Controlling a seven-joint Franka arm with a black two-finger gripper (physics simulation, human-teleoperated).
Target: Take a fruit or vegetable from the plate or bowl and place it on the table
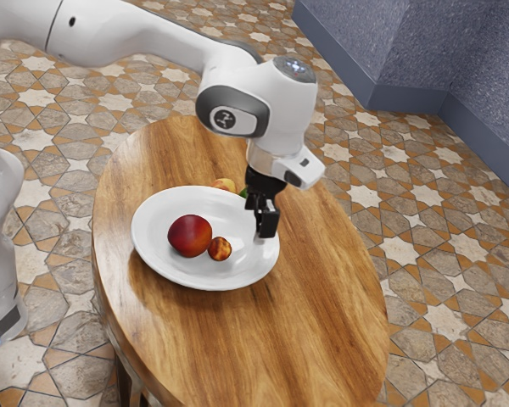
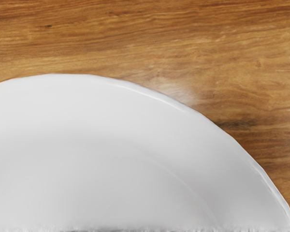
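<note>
The black gripper [image 1: 264,225] points down over the white plate [image 1: 165,259], near the rim on the exterior view's right. A large dark red fruit [image 1: 190,236] lies in the plate with a small orange-red fruit [image 1: 220,248] against it. Both are apart from the gripper, toward the exterior view's left. Beneath my hand, the wrist view takes in the smooth plate [image 2: 87,125] and its curved rim. Nothing can be seen in the gripper's grasp.
Beyond the plate's far rim are a yellow-orange fruit [image 1: 225,184] and a bit of something green [image 1: 243,194], partly hidden by the rim and gripper. The oval wooden table [image 1: 314,322] extends around the plate, with wood grain [image 2: 222,53] past the rim.
</note>
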